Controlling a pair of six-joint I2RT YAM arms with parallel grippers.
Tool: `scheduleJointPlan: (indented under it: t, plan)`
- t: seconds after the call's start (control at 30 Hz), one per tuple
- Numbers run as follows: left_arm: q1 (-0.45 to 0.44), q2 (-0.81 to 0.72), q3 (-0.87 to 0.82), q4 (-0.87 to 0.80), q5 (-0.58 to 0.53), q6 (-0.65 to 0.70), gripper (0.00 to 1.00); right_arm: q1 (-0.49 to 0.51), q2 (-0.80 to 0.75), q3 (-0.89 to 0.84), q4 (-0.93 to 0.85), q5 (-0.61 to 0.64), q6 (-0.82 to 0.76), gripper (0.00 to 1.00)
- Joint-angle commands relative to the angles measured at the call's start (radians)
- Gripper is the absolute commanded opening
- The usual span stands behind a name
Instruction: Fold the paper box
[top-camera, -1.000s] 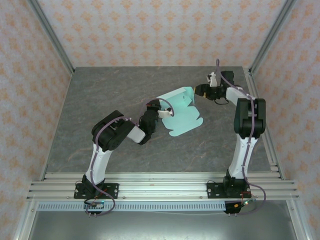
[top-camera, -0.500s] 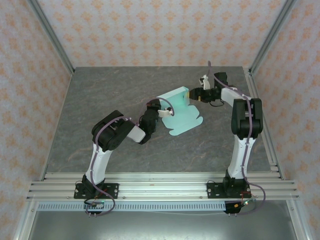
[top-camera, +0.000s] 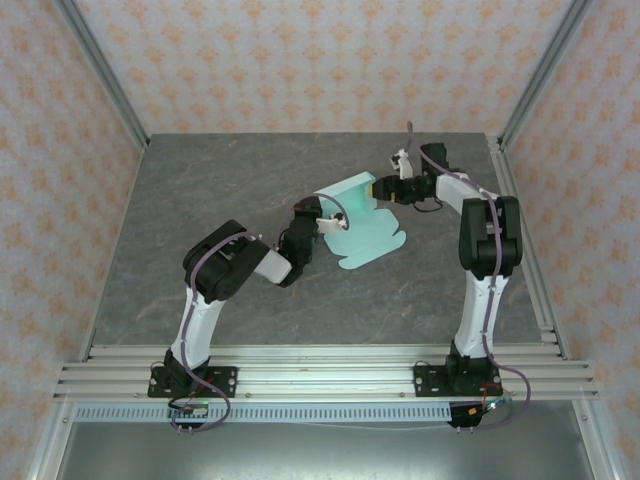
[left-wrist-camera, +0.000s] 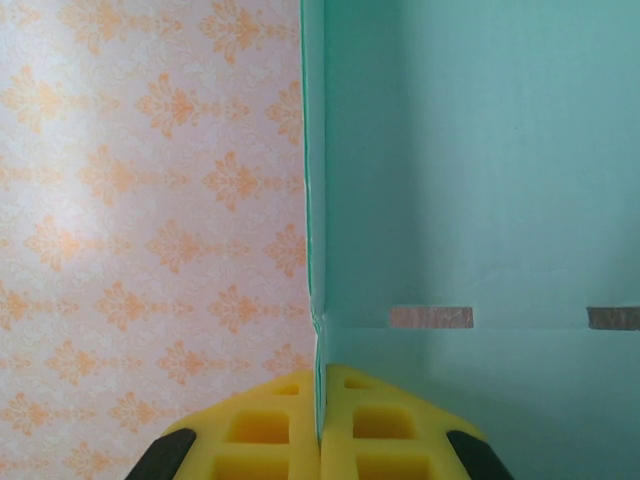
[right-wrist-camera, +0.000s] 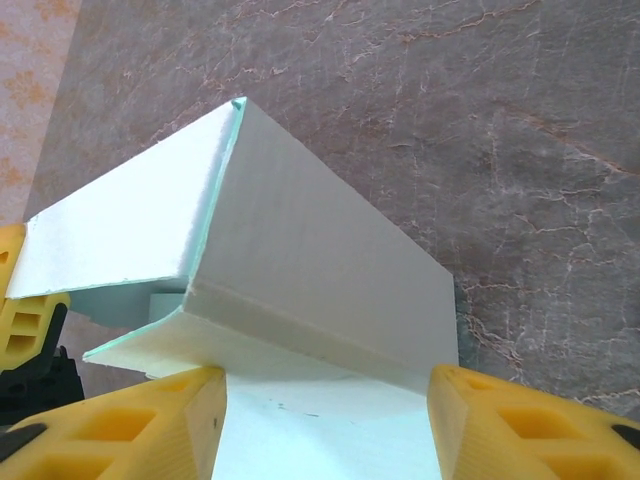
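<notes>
Overhead first: the paper box (top-camera: 372, 232) lies right of centre on the table (top-camera: 200, 200), only half formed, with its base flat and one panel stood up along the upper-left side. The left gripper (top-camera: 328, 222) sits at the sheet's left edge. The right gripper (top-camera: 386, 187) has come in from the right over the last second and now meets the upper-right end of the raised panel, where a second ago it was already very near. I read this as the start of work on the next wall. Left wrist view: the left gripper (left-wrist-camera: 322, 440) has its yellow pads pressed together on the thin card edge at bottom centre. The paper box (left-wrist-camera: 470, 200) rises upright above them, two slots showing along a crease, with the patterned wall (left-wrist-camera: 150, 200) on the left. Right wrist view: the right gripper (right-wrist-camera: 325, 410) has its pads apart at lower left and lower right, straddling a folded wall of the paper box (right-wrist-camera: 310, 260). Whether they touch the card I cannot tell. As a container it is not closed yet, and nothing lies in it.
</notes>
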Motion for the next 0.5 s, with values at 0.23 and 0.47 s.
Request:
scheduleJointPlan:
  t: [0.23,0.47]
  plan:
    - [0.003,-0.002,0.016,-0.077,0.072,-0.042,0.00,0.032,0.001,0.055,0.061,0.035,-0.002,0.55]
    - [0.010,-0.003,0.022,-0.088,0.091,-0.050,0.00,0.040,0.023,0.100,0.040,0.059,-0.041,0.55]
